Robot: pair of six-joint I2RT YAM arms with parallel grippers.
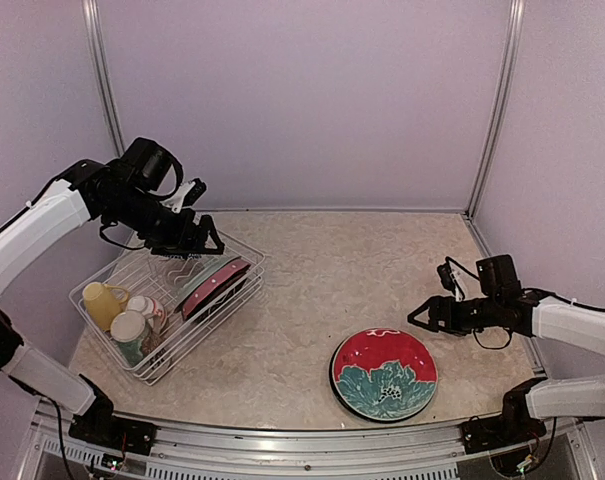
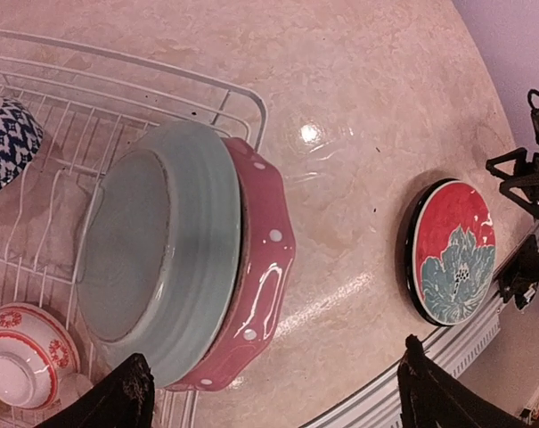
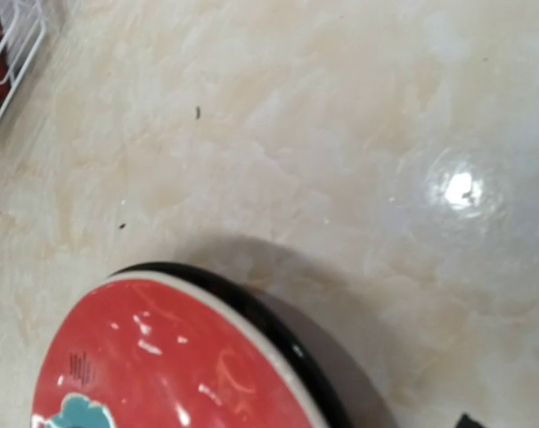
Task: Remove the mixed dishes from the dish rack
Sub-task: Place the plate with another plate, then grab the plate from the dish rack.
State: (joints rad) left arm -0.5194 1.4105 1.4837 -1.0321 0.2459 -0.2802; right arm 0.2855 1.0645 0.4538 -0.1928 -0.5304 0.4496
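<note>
The white wire dish rack (image 1: 237, 250) stands at the left of the table. In it a pale green plate (image 2: 162, 259) and a pink polka-dot plate (image 2: 267, 267) stand on edge side by side; they also show in the top view (image 1: 214, 283). A yellow mug (image 1: 102, 302), a cream floral mug (image 1: 132, 332) and a small bowl (image 1: 143, 306) sit in its left end. My left gripper (image 1: 189, 246) hovers open above the two plates, touching nothing. The red floral plate (image 1: 384, 374) lies flat on the table. My right gripper (image 1: 419, 318) is open and empty just above and right of it.
A blue-and-white patterned bowl (image 2: 6, 143) and a red-and-white bowl (image 2: 20, 361) sit in the rack. The rack's corner (image 3: 11, 45) shows in the right wrist view, far from the red plate (image 3: 180, 357). The table's metal front rail (image 1: 312, 450) runs below the plate.
</note>
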